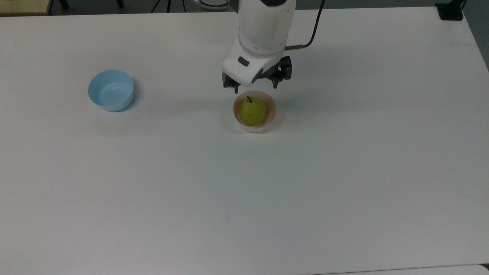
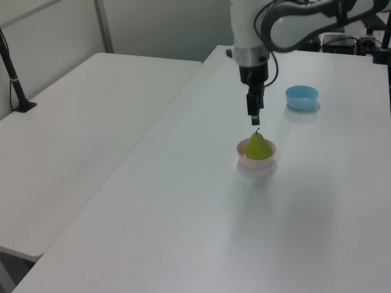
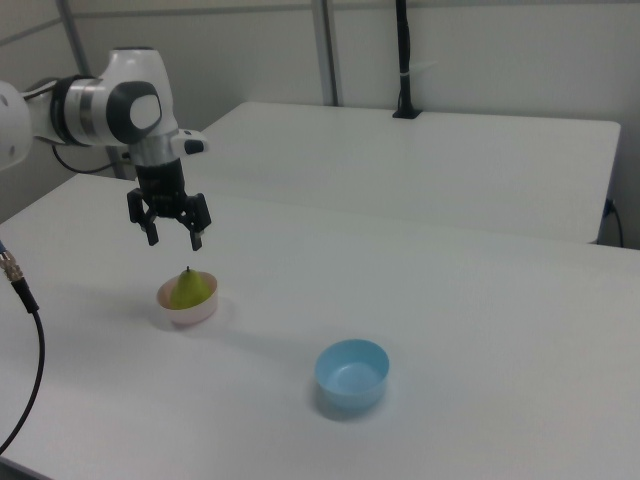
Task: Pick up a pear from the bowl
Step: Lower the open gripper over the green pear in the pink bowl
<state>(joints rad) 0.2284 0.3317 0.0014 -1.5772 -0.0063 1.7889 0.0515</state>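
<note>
Where the white table (image 1: 344, 172) spreads widest: Franka arm (image 1: 263, 34) reaching down, gripper (image 3: 172, 240) poised just above the pink bowl (image 1: 270, 116), fingers (image 3: 196, 240) spread apart, holding nothing. Light blue bowl (image 1: 110, 90) well apart at the top view's left. Yellow-green pear (image 1: 252, 110) upright inside the pink bowl, dark stem (image 1: 249, 99) up.

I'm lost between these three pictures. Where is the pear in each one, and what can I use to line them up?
Top view: the pear sits in the pink bowl, just right of center in the upper half.
Left view: the pear is right of center, at mid-height.
Right view: the pear is at the left, below the open pincer.
Shared landmark: the blue bowl.
</note>
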